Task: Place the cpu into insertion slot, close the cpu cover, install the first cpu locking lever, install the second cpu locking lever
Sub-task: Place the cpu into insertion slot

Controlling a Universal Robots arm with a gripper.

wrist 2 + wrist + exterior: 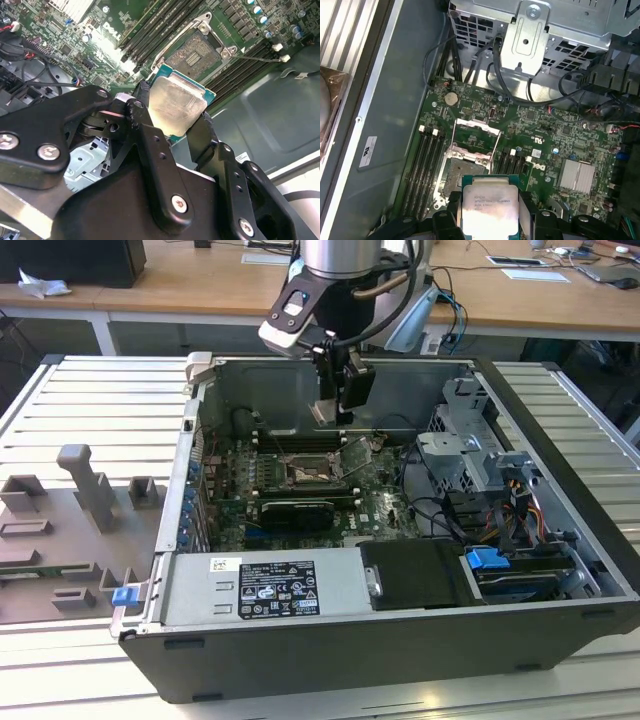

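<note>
- Black gripper [174, 116] fingers [146, 131] pinch the cpu [176, 102] by two opposite edges, hiding those edges in the second wrist view.
- It hangs above the insertion slot [461, 172], apart from it; the first wrist view cuts off its near edge.
- Beyond the slot, the cpu cover [470, 123] stands swung open.
- Seen in the exterior view, inside the computer case [300, 680], the chip is hard to make out.

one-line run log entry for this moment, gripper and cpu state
gripper: shut on cpu | cpu: held in the air, not seated | insertion slot: empty | cpu cover: open
</note>
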